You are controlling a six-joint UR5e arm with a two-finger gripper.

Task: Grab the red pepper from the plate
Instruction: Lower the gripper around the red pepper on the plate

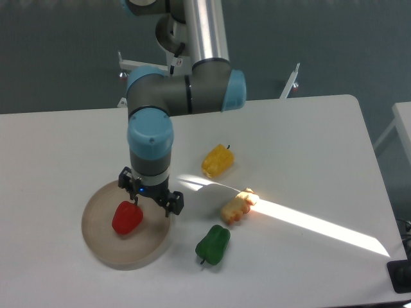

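The red pepper (127, 219) lies in the middle of the round beige plate (109, 247) at the table's front left. My gripper (149, 198) hangs over the plate's upper right part, just above and to the right of the pepper. Its two dark fingers point down and stand apart, open and empty. The near finger (173, 204) is at the plate's right rim, the other finger (126, 181) close to the pepper's stem.
A green pepper (213, 244) lies right of the plate. A yellow pepper (217, 160) lies further back. A small yellow-orange toy (236, 206) sits in a strip of sunlight. The arm's base (186, 38) stands at the table's far edge.
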